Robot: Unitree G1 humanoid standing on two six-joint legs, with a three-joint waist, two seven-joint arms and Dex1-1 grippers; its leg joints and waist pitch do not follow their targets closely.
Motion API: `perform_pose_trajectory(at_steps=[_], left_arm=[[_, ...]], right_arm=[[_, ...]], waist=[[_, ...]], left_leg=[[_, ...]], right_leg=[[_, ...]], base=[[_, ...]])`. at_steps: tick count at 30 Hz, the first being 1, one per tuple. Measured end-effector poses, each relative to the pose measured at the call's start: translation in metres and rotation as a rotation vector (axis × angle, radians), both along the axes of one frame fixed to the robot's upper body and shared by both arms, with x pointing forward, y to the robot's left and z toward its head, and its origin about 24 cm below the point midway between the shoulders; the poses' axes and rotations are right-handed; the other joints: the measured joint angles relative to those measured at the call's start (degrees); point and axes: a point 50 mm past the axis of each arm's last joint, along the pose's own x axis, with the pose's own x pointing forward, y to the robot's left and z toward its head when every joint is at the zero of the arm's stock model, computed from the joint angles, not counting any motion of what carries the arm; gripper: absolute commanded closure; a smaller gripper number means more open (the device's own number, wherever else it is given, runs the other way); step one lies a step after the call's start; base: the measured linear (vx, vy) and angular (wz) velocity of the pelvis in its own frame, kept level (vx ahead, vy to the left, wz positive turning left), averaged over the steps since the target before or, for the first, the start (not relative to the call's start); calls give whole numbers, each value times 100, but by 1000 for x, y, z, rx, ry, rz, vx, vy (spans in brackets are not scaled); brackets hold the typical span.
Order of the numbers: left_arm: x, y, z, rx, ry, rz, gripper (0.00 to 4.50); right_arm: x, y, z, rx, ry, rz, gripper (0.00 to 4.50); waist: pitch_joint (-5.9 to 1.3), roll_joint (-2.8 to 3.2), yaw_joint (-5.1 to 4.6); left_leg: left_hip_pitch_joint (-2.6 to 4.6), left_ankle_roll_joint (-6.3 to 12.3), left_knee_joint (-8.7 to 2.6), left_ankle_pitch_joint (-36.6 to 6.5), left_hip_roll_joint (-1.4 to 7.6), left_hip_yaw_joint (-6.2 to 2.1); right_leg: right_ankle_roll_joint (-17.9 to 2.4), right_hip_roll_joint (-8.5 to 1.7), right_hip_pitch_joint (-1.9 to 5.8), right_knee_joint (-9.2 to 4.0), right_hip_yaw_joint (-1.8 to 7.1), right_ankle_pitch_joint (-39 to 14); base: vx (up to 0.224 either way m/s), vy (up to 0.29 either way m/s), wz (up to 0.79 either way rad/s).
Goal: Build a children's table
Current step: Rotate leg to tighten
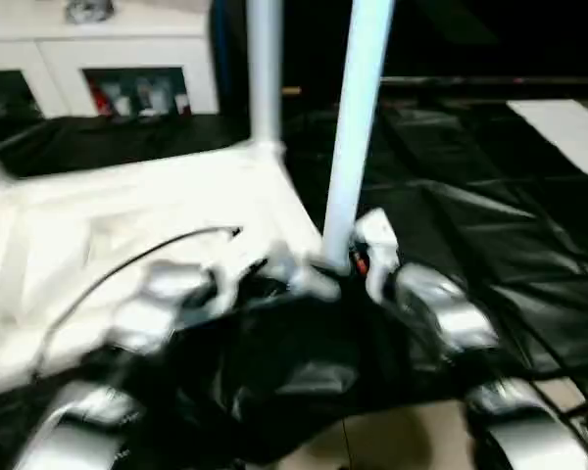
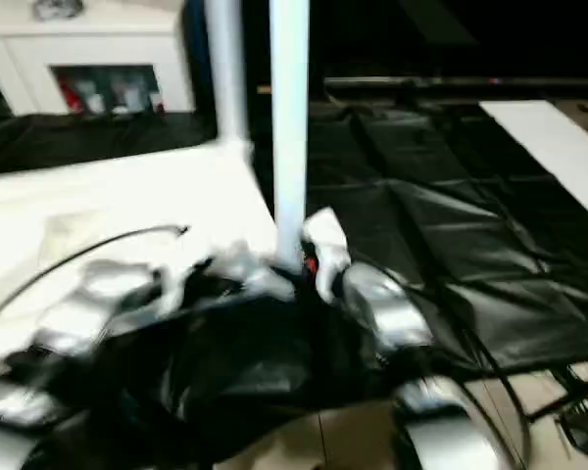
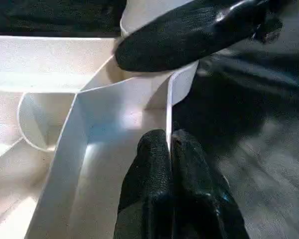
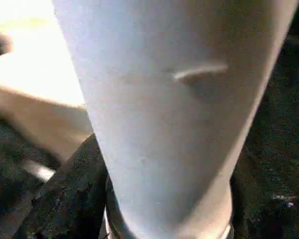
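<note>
Step in hand, as I read it: seating a leg in a corner socket of the tabletop, which lies ribbed side up on the black sheet.

- 2 legs stand upright. The far leg sits at the tabletop's far right corner. The near leg stands at the near right corner, right in front of the robot.
- Right gripper: wrapped round the base of the near leg, jaws partly spread to the tube's width. In the right wrist view the tube sits between the fingers, 1 black finger against its side. Grasping the leg, I'd say, though blur makes contact on both sides hard to confirm.
- Left gripper: clenched, pinching the thin side wall of the tabletop just beside the corner socket. The right gripper's finger crosses the socket top in that view.
- Leg base at the socket mouth; seating depth can't be read.

Next move, my judgement: keep the left pinch as a brace, hold the leg vertical, press straight down into the socket. Risk: a tilted tube jams or levers the tabletop up.

White cabinet sits beyond the sheet's far edge, not involved.
</note>
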Motion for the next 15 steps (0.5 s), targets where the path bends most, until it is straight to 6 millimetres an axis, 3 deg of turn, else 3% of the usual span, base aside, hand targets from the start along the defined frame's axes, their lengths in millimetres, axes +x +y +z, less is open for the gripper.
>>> perform_pose_trajectory(at_steps=[7, 8, 10, 15], left_arm=[[8, -15, 0, -4, -16, 62, 450], [8, -15, 0, -5, -14, 64, 450], [8, -16, 0, -8, -14, 64, 450], [8, -14, 0, -8, -18, 55, 450]], right_arm=[[9, 5, 0, -7, -17, -153, 175], [9, 5, -1, -9, -22, -160, 105], [8, 6, 0, -3, -25, -156, 105], [7, 6, 0, 16, -24, -112, 47]], waist=[[-12, 23, 7], [-16, 29, 8], [-20, 38, 7], [-22, 41, -2]], left_leg=[[-6, 0, 0, 0, -2, 2], [-6, 0, 0, 0, -2, 2], [-7, 0, -4, 0, -1, 2], [-9, 0, -9, 0, 0, 2]], right_leg=[[-2, -3, 4, 0, 2, 2], [-3, -3, 4, 1, 2, 2], [-5, -2, 3, 2, 1, 4], [-14, -2, 0, 1, 0, 9]], base=[[0, 0, 0], [0, 0, 0], [0, 0, 0], [0, 0, 0]])
